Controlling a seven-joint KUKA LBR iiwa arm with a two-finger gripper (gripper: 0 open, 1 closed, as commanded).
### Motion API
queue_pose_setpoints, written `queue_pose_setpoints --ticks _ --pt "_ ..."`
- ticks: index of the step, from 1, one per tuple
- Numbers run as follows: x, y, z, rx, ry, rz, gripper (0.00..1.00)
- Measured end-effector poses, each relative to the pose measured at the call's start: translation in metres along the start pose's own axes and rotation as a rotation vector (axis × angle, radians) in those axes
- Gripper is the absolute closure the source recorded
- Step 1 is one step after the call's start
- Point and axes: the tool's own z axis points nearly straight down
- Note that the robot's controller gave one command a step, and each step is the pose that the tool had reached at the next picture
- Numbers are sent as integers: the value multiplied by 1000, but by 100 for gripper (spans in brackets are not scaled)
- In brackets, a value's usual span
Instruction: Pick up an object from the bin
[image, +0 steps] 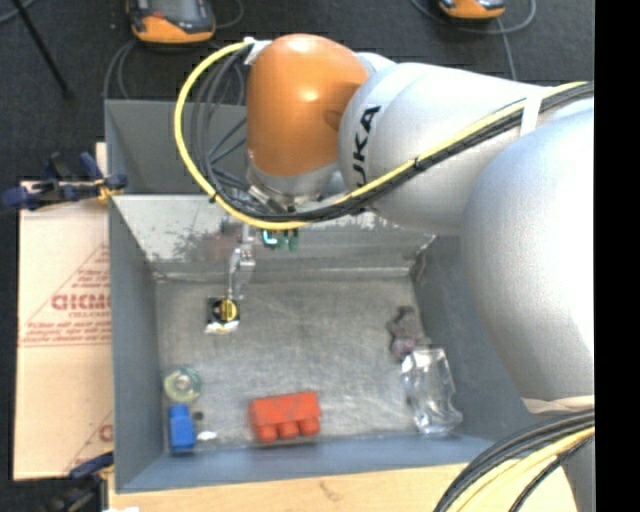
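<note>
My gripper (236, 288) hangs down from under the orange wrist cover into the back left part of the bin. Its tip ends right above a small yellow and black thing (222, 314) that lies on the bin floor near the left wall. I cannot tell whether the gripper touches that thing. A round clear cap (182, 383) lies further forward along the left wall, with a blue block-shaped thing (181, 429) just in front of it.
A red brick with three studs (284, 417) lies against the front wall. A crumpled clear plastic bag (430, 392) sits in the front right corner, with a small dark purplish thing (403, 333) behind it. The arm covers the bin's back and right side.
</note>
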Motion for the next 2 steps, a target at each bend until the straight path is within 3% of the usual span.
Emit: queue_pose_setpoints --ticks 1,2 --pt "7 -43 124 2 -1 102 0" --pt "35 6 130 0 -6 -165 0"
